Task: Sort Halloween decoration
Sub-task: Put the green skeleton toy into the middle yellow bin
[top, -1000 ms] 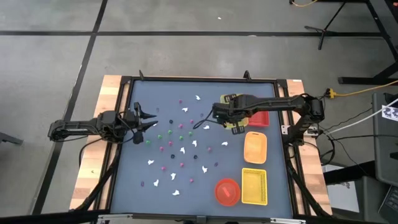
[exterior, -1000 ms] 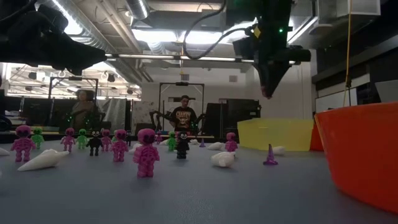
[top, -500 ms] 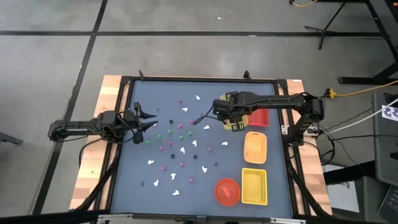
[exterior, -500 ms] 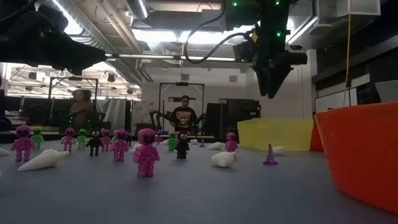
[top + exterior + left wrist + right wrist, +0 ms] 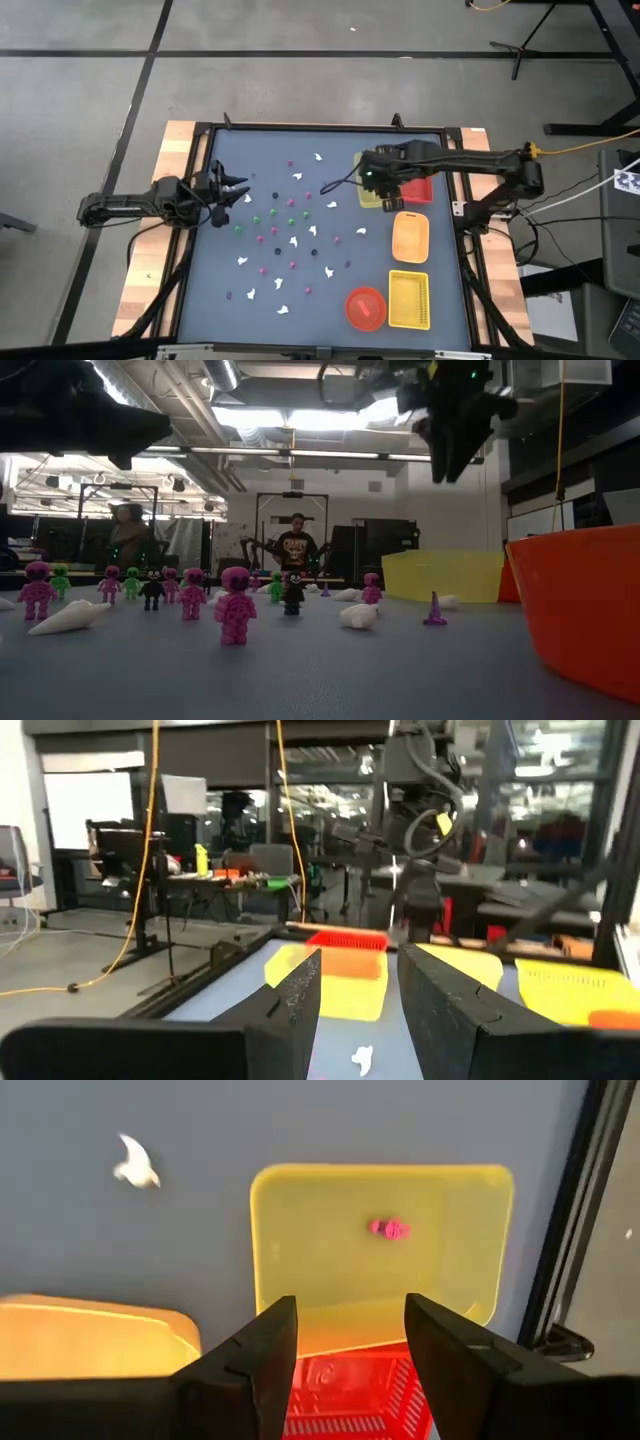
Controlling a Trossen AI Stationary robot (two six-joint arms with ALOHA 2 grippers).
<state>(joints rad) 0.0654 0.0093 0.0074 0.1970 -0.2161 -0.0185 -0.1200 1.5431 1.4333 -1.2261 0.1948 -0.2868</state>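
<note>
right end effector (image 5: 342,1342) hangs open and empty above the yellow tray (image 5: 470,1240) holding one pink figure (image 5: 388,1229).

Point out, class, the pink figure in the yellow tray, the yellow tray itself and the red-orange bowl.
pink figure (image 5: 389,1229), right wrist view, its body.
yellow tray (image 5: 300,1260), right wrist view, bare floor.
red-orange bowl (image 5: 366,296), high view, far rim.

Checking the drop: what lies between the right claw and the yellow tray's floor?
Only air. In the right wrist view the right claw, open, hangs above the yellow tray, where one pink piece lies.
</note>
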